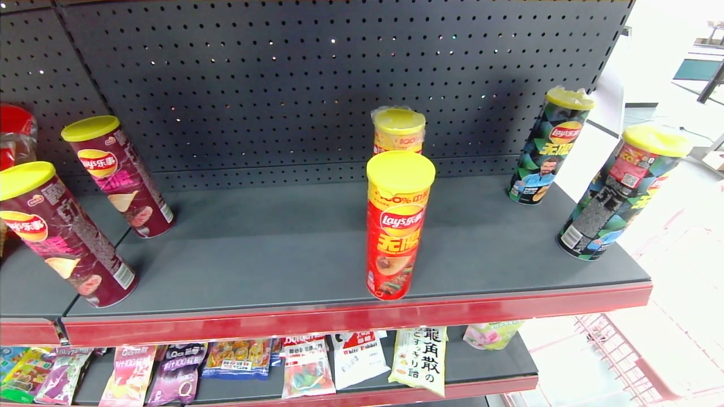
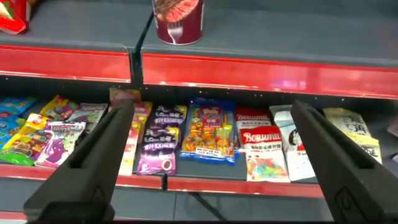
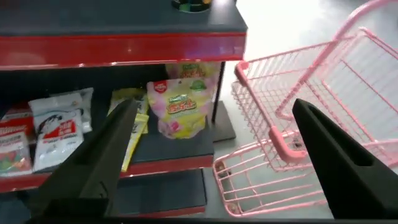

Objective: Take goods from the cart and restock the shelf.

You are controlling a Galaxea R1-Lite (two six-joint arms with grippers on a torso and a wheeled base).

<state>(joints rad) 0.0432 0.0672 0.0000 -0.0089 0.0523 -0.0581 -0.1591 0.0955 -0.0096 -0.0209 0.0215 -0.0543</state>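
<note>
A grey shelf [image 1: 294,249] with a red front lip carries several chip cans. A red can with a yellow lid [image 1: 396,226] stands near the front edge, and a yellow can [image 1: 399,130] stands behind it. Two maroon cans [image 1: 59,234] [image 1: 119,175] stand at the left, two dark patterned cans [image 1: 548,147] [image 1: 622,192] at the right. My left gripper [image 2: 211,162] is open and empty, facing the lower shelf's snack bags [image 2: 208,130]. My right gripper [image 3: 214,158] is open and empty, between the lower shelf and the pink cart [image 3: 311,124].
A lower shelf [image 1: 481,362] holds a row of snack bags, including a pale pink-green bag [image 3: 180,106] at its right end. The pink wire cart [image 1: 633,362] stands on the floor right of the shelf. A perforated back panel [image 1: 283,79] closes the shelf's rear.
</note>
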